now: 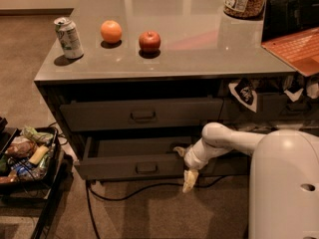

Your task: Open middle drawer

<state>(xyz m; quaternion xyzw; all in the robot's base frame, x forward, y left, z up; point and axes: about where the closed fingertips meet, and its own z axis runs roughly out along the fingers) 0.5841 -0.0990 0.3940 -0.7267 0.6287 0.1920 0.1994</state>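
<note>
The gripper point(190, 177) hangs at the right end of the middle drawer point(119, 170), which is partly out. Its front runs leftward from there, handle point(146, 168) well left. Its grip is empty.

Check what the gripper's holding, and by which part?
Nothing. The gripper sits at the middle drawer front, right of its handle; no grasp shows.

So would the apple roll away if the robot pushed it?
Probably, yes. The apple is round and sits on a smooth, shiny countertop, so a push would likely send it rolling. It looks firm, so it probably won't squash. The gripper is nowhere near it, though: it hangs low in front of the open drawer.
</note>
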